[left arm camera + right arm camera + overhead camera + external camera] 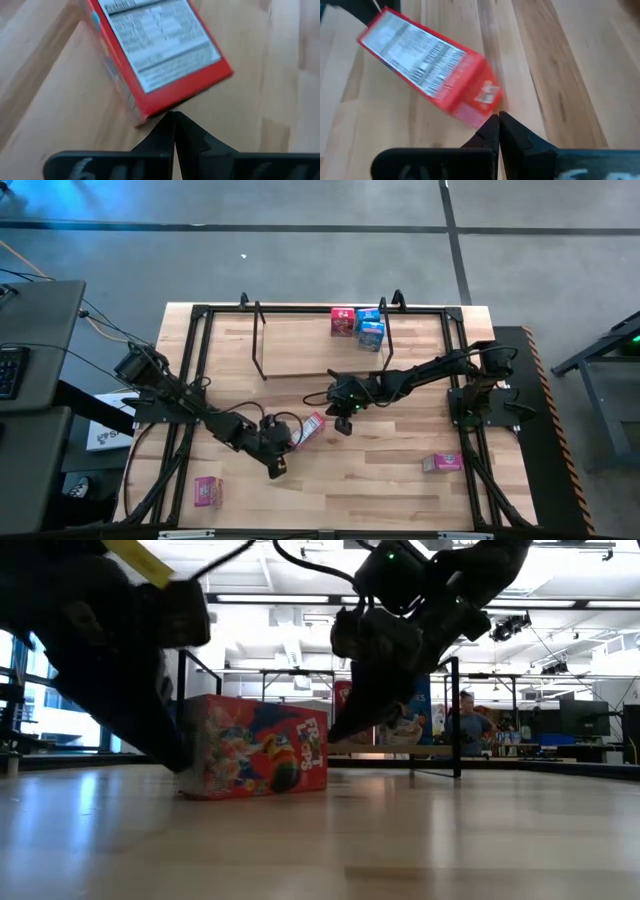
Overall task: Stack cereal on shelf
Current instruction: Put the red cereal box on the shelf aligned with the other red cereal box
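Two tools are sitting near mid-counter, both with fingers pressed together and gripping nothing. Left tool [277,467] is hanging just short of a corner of the red cereal box [311,429]; in the left wrist view its fingertips [174,121] are meeting right at that box's corner [155,50]. Right tool [343,423] is hovering just beside the same box on the other side, fingertips [498,122] closed next to the box end [427,72]. Box is lying flat on the counter [400,490], angled, between the two tools. Shelf [320,340] is standing at the far edge, carrying one pink box [343,321] and two blue boxes [371,328] side by side near its right end. Two more pink boxes are lying loose on the counter: one near the front left [207,491], one at right [441,463]
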`<action>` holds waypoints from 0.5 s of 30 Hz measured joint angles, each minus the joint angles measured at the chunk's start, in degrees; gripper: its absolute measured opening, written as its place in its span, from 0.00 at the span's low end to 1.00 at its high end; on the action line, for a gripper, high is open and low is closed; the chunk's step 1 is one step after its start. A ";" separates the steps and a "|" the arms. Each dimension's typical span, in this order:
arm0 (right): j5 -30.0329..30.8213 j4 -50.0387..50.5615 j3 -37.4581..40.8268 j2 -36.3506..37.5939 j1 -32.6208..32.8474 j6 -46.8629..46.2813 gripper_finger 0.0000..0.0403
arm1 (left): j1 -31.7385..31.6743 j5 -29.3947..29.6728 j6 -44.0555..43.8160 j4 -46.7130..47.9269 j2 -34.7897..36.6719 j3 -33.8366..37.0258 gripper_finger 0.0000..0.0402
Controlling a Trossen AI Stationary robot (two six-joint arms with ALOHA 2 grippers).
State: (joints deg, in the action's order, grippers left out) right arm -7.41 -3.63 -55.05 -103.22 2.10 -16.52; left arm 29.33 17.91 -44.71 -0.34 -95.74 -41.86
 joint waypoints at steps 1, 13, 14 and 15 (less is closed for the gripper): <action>-0.30 -0.43 0.01 0.00 0.09 0.00 0.00 | -0.38 -0.40 -0.60 -0.77 -0.68 -0.05 0.00; -2.10 -1.37 -2.66 1.35 1.46 0.42 0.00 | -2.39 -3.90 -1.22 -2.56 -3.68 -0.12 0.00; -2.11 -1.16 -2.99 1.81 1.50 0.55 0.00 | -2.59 -4.05 -1.20 -2.42 -3.68 -0.14 0.00; -2.26 -0.39 -3.28 2.32 1.50 0.78 0.00 | -2.79 -4.32 -1.22 -2.29 -3.68 -0.14 0.00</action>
State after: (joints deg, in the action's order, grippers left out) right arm -9.67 -4.02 -58.33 -100.90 3.60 -15.74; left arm 26.54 13.59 -45.93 -2.62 -99.42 -42.00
